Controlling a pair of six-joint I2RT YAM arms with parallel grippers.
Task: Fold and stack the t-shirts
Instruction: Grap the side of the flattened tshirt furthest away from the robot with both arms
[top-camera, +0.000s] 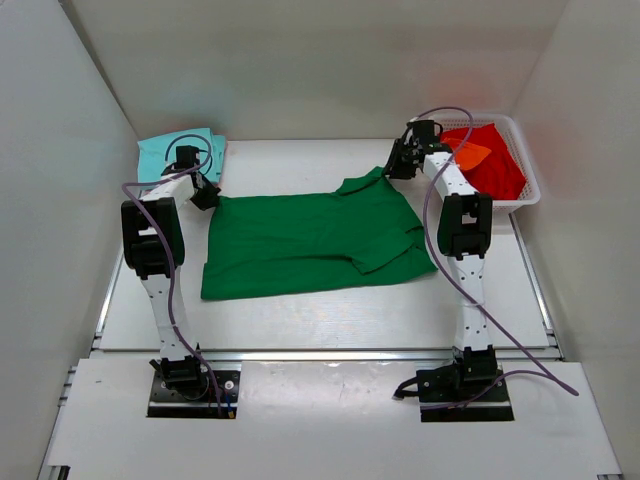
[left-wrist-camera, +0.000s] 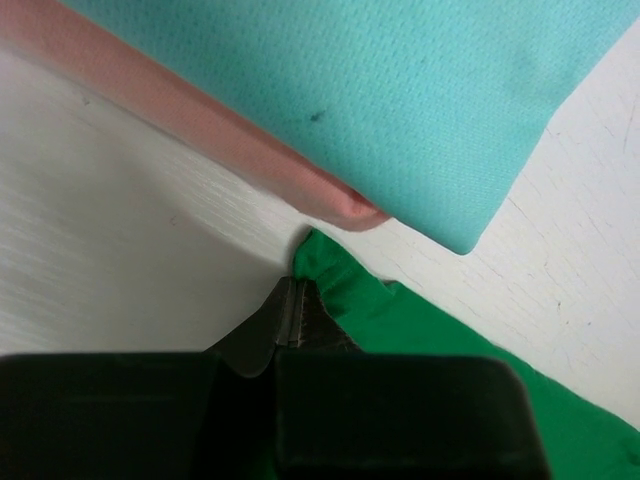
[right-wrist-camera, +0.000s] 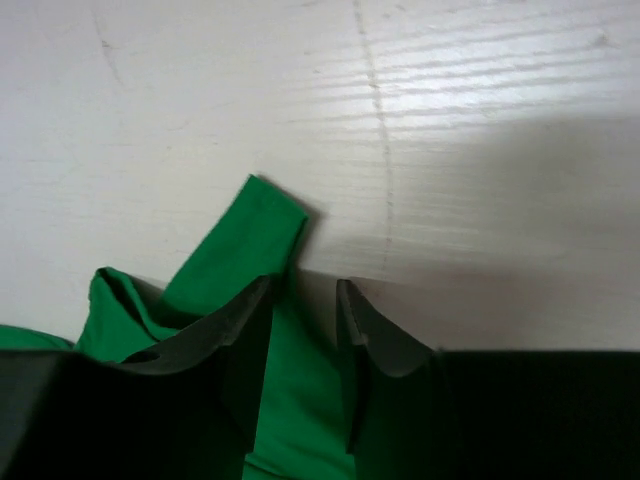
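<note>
Firmly, left hand (left-wrist-camera: 292, 322) pinches green t-shirt (left-wrist-camera: 400, 316) corner.

green t-shirt (top-camera: 300, 250): no readable print or tag
teal t-shirt (top-camera: 160, 152): no readable text
basket (top-camera: 531, 186): no legible lettering
arms (top-camera: 463, 225): no legible brand mark
tabletop (top-camera: 330, 320): no text

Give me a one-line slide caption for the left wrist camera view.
Left gripper pinches a corner of the dark green t-shirt beside the teal t-shirt stacked on the pale pink t-shirt.

Overhead, wrist close-ups share green t-shirt (top-camera: 300, 245).
</note>
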